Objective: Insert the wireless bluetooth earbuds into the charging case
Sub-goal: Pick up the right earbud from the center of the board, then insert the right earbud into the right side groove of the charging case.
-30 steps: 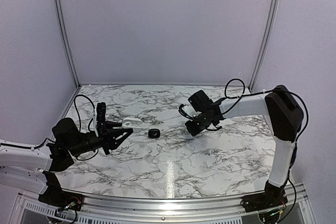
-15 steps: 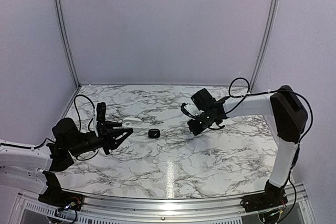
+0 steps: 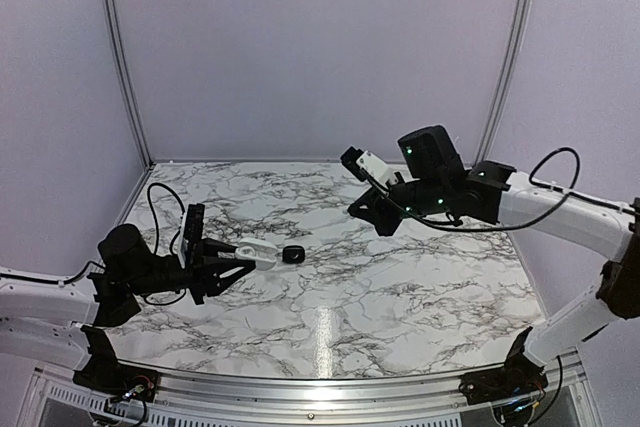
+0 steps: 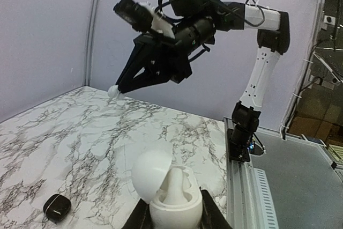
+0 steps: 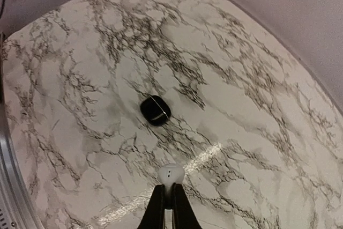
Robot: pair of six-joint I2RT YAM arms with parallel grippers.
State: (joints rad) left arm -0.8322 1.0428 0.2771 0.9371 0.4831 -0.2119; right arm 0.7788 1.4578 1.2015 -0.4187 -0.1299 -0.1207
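Observation:
My left gripper [image 4: 172, 223] is shut on a white charging case [image 4: 177, 207], high over the table's left side [image 3: 258, 247]. The case's lid [image 4: 151, 174] is open and one white earbud [image 4: 174, 185] stands in it. My right gripper [image 5: 170, 197] is shut on the stem of a second white earbud [image 5: 170, 174] and holds it high above the table. That gripper also shows in the top view [image 3: 354, 211] and in the left wrist view [image 4: 119, 89]. No tiny black buds show.
A larger black oval object [image 3: 292, 254] lies on the marble table just right of the case. It shows in the right wrist view [image 5: 155, 110] and in the left wrist view [image 4: 57, 206]. A metal rail [image 4: 268, 186] runs along the near table edge.
My right arm has lifted up from the table and stretched out, and its gripper now points down towards the left. My left gripper has tilted slightly with the case.

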